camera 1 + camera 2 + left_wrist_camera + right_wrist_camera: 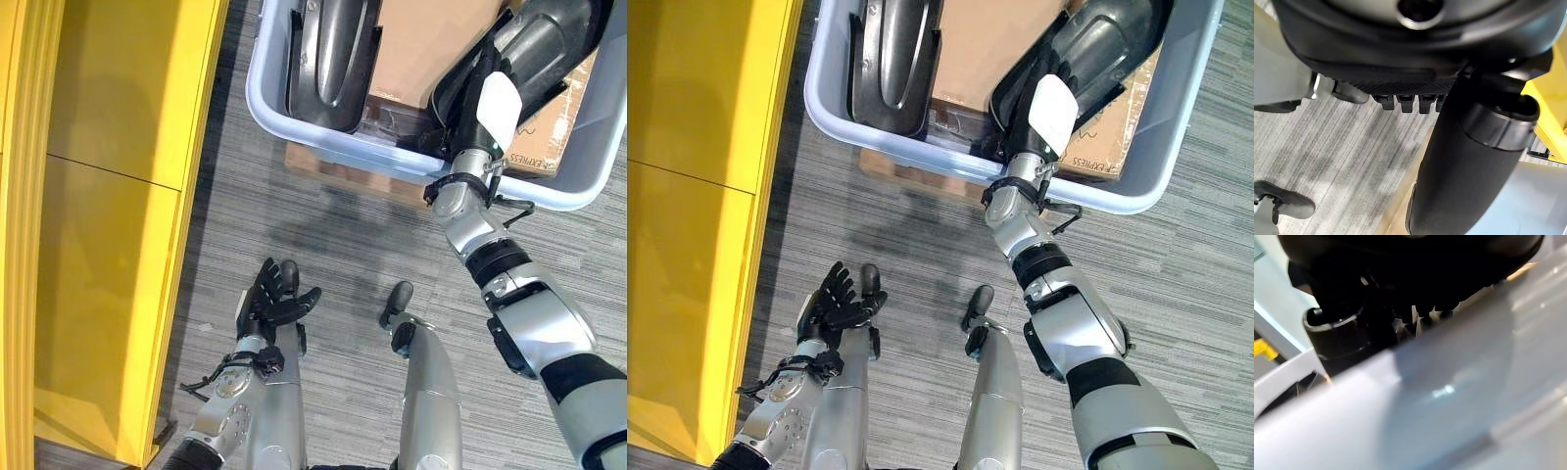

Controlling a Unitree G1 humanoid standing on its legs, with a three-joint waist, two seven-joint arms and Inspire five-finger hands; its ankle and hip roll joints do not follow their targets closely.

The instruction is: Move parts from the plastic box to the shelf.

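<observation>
Two black moulded parts lie in the grey plastic box (294, 137): one part (333, 54) at its left end, a second part (534, 49) at its right end, both resting on cardboard (431, 44). The right hand (1043, 108) reaches over the near rim onto the second part; whether its fingers close on it cannot be told. The left hand (274, 299) hangs low over the carpet, fingers loosely spread, holding nothing. The yellow shelf (108, 225) stands close beside the box, to the left. Likely risks: an unsure one-handed hold lets the bulky part slip, or its edge catches the rim on lifting and drags the box.
</observation>
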